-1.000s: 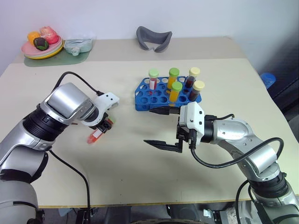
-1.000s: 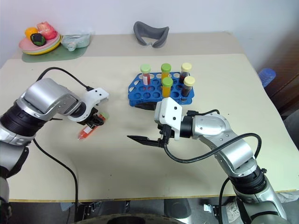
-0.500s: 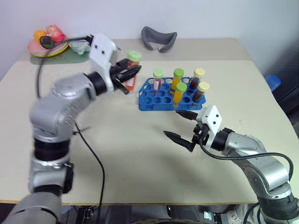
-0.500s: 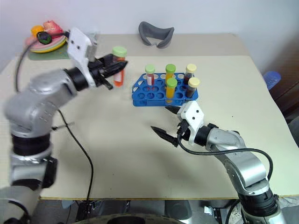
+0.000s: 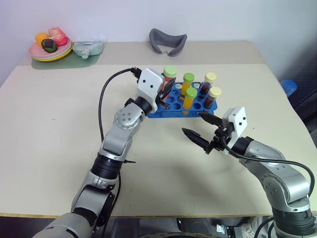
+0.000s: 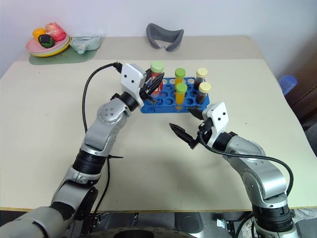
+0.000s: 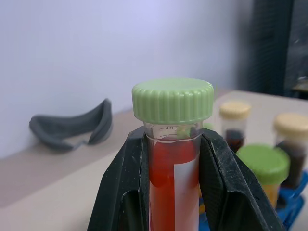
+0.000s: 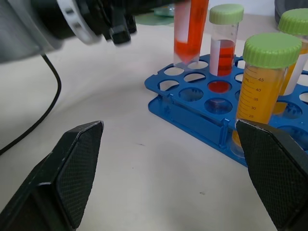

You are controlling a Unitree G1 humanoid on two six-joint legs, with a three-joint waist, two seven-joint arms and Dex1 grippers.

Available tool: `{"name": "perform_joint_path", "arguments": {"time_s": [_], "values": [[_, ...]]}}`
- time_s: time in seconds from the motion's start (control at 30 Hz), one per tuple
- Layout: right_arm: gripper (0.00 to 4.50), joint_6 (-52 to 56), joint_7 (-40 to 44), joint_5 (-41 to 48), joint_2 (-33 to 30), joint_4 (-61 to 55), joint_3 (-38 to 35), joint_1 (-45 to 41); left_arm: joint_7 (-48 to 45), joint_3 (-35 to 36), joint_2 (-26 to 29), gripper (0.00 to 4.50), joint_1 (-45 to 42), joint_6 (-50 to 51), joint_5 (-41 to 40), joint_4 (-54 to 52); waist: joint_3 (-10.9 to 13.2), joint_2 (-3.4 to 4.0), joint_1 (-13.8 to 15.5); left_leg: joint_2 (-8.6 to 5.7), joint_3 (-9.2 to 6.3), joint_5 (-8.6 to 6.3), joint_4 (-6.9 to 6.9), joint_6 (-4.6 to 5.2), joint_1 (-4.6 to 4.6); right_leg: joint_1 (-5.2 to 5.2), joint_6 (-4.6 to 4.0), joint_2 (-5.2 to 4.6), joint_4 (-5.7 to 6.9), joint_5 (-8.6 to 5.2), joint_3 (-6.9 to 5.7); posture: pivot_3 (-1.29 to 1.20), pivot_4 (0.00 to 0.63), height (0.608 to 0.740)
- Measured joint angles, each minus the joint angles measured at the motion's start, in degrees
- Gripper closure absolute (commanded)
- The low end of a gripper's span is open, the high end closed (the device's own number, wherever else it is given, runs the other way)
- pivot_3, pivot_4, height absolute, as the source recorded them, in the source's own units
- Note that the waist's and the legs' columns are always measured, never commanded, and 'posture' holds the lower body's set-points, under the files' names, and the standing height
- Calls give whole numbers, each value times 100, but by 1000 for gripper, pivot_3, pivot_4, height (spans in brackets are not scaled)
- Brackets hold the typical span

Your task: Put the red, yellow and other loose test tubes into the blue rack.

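Five capped tubes already stand in the blue rack (image 5: 174, 105). My left gripper (image 6: 151, 91), jaws clamped on a red tube (image 7: 172, 168), holds it upright over the rack's near-left holes, unseated. My right gripper (image 5: 199, 127) hangs empty, jaws wide.

A cream table (image 5: 59, 148) stands against a pale, evenly lit wall (image 5: 124, 20). A seam runs across its far part. Dark floor (image 5: 302, 94) shows beyond its right edge.
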Motion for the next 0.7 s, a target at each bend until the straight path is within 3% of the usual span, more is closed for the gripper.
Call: {"name": "perform_joint_path", "arguments": {"time_s": [0.7], "values": [[0, -27, -171, 1, 6, 0, 0, 77, -379, 116, -411, 3714, 165, -592, 91, 729, -1, 1, -2, 0, -2, 0, 0, 0, 6, 10, 0, 0, -4, 0, -2, 0, 150, 740]]}}
